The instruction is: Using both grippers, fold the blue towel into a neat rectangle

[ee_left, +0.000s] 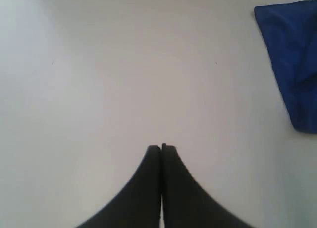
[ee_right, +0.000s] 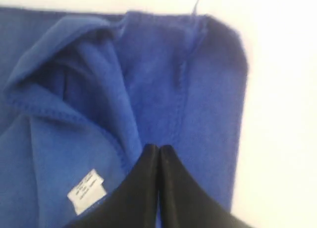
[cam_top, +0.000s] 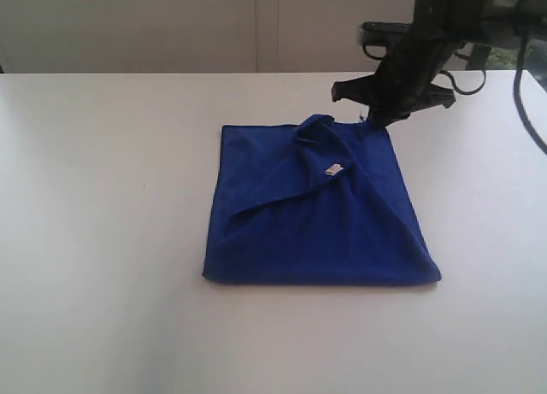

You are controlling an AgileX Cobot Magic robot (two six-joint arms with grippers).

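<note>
The blue towel point(cam_top: 316, 223) lies on the white table point(cam_top: 102, 240), roughly square, with one flap folded diagonally across its top and bunched near the far edge. Its white tag point(cam_top: 333, 168) faces up on that flap. My right gripper point(cam_top: 371, 118) hovers at the towel's far right corner. In the right wrist view its jaws point(ee_right: 158, 148) are shut above the blue towel point(ee_right: 148, 89), with no cloth visible between them and the tag point(ee_right: 86, 189) beside them. My left gripper point(ee_left: 161, 147) is shut over bare table, away from the towel point(ee_left: 292, 65); the exterior view does not show it.
The white table extends widely on every side of the towel. A pale wall point(cam_top: 171, 26) stands behind the table's far edge. The right arm's dark body and cables point(cam_top: 444, 35) hang over the far right corner.
</note>
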